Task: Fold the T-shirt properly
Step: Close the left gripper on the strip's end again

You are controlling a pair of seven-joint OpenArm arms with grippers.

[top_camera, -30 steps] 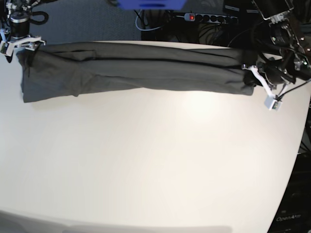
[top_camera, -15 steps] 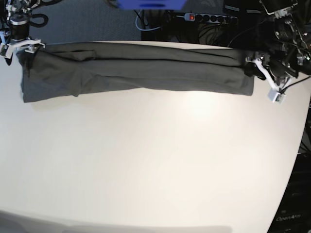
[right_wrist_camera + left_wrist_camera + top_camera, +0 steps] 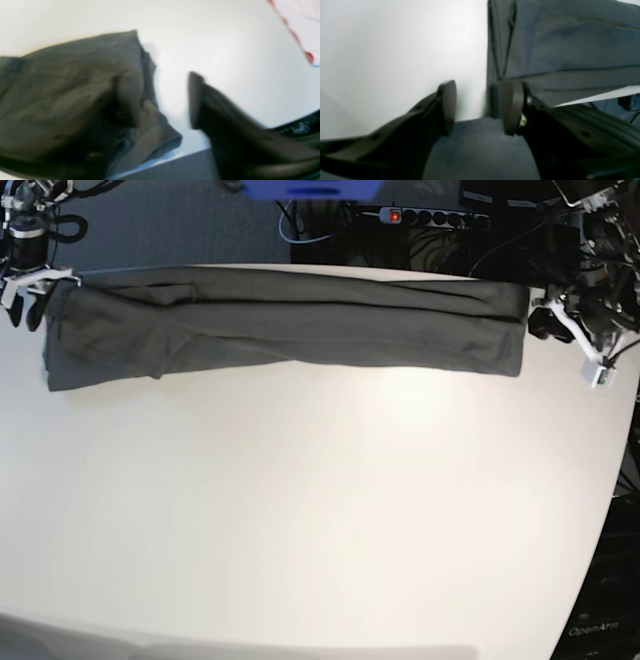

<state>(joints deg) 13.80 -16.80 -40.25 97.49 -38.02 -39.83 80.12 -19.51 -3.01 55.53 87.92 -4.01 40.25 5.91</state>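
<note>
Dark grey thin-fabric T-shirt (image 3: 285, 320) folded into a long band, long axis running left-right along the far edge of the white table (image 3: 320, 510), left gripper (image 3: 477, 107) jaws spread beside its end, holding nothing, right gripper (image 3: 162, 100) apparently parted at the other end, view blurred, black power strip (image 3: 425, 217) behind.

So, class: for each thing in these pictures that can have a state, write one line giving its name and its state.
T-shirt: folded into a long narrow band, lying flat along the table's far edge.
Left gripper: fingers apart, nothing between them, just off the shirt's end.
Right gripper: fingers apart, at the shirt's other end; grip unclear.
Power strip: red switch light on.
</note>
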